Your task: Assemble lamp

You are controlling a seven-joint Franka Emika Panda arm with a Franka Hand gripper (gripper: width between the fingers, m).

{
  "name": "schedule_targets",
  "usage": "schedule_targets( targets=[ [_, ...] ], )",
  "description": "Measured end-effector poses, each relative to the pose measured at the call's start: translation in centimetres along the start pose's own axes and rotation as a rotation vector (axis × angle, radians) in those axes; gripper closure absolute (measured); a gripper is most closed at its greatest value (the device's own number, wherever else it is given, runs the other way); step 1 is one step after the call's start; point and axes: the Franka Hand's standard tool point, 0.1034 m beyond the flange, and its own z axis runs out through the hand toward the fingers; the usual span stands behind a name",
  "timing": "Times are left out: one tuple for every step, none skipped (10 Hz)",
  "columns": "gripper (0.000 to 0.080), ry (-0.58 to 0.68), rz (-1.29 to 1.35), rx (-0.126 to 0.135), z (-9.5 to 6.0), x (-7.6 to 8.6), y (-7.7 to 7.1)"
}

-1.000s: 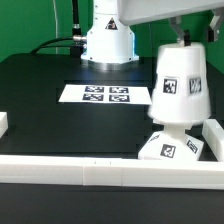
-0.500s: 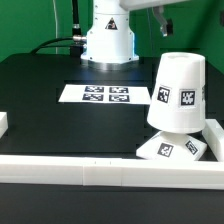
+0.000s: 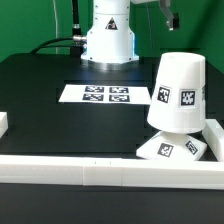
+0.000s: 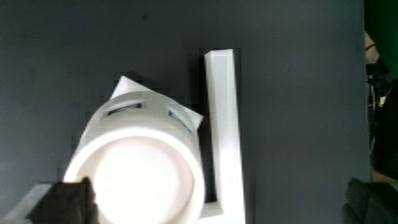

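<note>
The white tapered shade (image 3: 180,92) stands narrow end up on the low sloped base (image 3: 172,148) at the exterior view's right, near the front rail. Both carry black-and-white tags. The bulb is hidden under the shade. My gripper (image 3: 167,14) is open and empty, well above the shade at the frame's top edge. In the wrist view the shade's round top (image 4: 143,175) and a corner of the base (image 4: 128,88) lie below my gripper (image 4: 217,205). Its dark fingertips (image 4: 59,203) stand wide apart.
The marker board (image 3: 105,95) lies flat mid-table. A long white rail (image 3: 80,168) runs along the front, another (image 3: 213,131) stands beside the lamp and shows in the wrist view (image 4: 221,110). A short white piece (image 3: 3,124) sits at the left. The arm's pedestal (image 3: 108,42) is behind.
A second ago my gripper was at the shade's top rim. It has let go and risen to the top of the frame. The shade stays on the base.
</note>
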Motion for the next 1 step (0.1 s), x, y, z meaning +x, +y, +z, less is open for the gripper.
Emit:
schedule_targets(
  targets=[
    [0.0101,-0.001,0.000,0.000,0.04,0.00,0.01]
  ],
)
